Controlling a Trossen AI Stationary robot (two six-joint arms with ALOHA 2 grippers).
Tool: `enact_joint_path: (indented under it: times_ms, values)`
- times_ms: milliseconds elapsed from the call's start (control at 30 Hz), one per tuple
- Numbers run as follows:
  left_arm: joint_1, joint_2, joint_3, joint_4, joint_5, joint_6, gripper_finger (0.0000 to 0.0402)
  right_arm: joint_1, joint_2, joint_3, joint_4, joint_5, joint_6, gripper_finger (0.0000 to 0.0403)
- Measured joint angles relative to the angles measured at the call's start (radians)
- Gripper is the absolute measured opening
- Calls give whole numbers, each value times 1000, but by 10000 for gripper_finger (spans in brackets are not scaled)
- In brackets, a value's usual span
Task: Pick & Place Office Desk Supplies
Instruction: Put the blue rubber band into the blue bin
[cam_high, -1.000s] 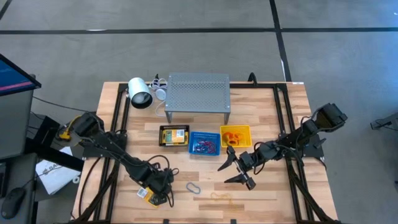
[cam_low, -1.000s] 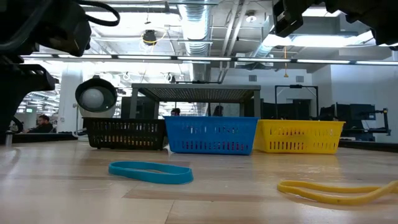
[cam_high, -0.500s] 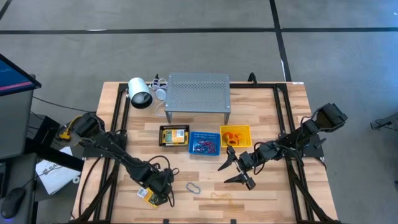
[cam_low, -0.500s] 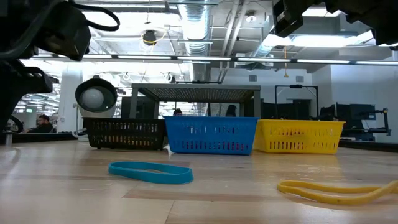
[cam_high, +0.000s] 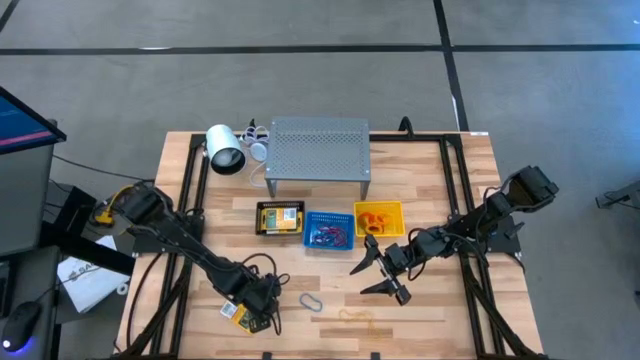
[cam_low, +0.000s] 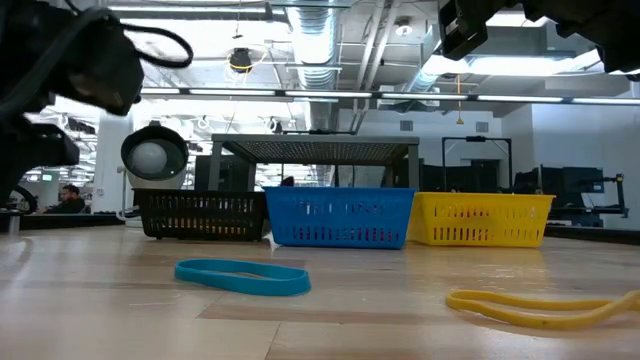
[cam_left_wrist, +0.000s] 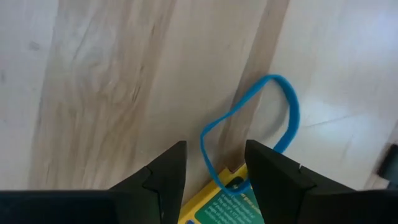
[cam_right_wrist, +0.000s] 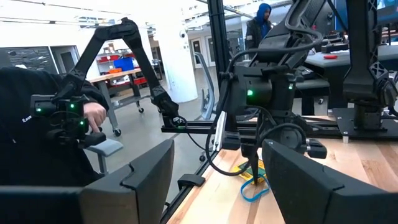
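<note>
A flat yellow-and-green pack (cam_high: 233, 312) lies near the table's front left, with a blue band loop (cam_left_wrist: 273, 106) resting one end on its corner (cam_left_wrist: 225, 200). My left gripper (cam_high: 257, 308) points down over them. Its fingers (cam_left_wrist: 168, 177) stand apart on either side of that band end and the pack's corner. Another bluish band loop (cam_high: 310, 302) and a yellow band (cam_high: 352, 316) lie flat on the wood farther right. My right gripper (cam_high: 372, 278) hangs level and open at mid-table, with nothing between its fingers. My left gripper comes from above, pointing down, with the band's end (cam_left_wrist: 231, 184) and the pack's corner between its fingers. I cannot tell whether the fingers touch either one. Band and pack both lie flat on the table.
A black basket (cam_high: 280, 218), a blue basket (cam_high: 328, 230) and a yellow basket (cam_high: 379, 218) stand in a row mid-table. Behind them are a grey perforated shelf (cam_high: 318, 150) and a white lamp-like cylinder (cam_high: 225, 150). In the right wrist view, a person's hand (cam_right_wrist: 93, 118) shows beyond the table.
</note>
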Motion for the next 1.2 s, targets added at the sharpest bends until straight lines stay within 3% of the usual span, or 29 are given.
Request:
enact_joint_path:
  times_ms: [333,1000,1200]
  values:
    - [0,23,3,-4,22,0,152,0,0,0,0,0,0,240]
    - [11,26,-1,-27,55,20,9,0,0,0,-8,0,0,240]
    - [35,31,23,-43,100,96,4,0,0,0,-8,0,0,240]
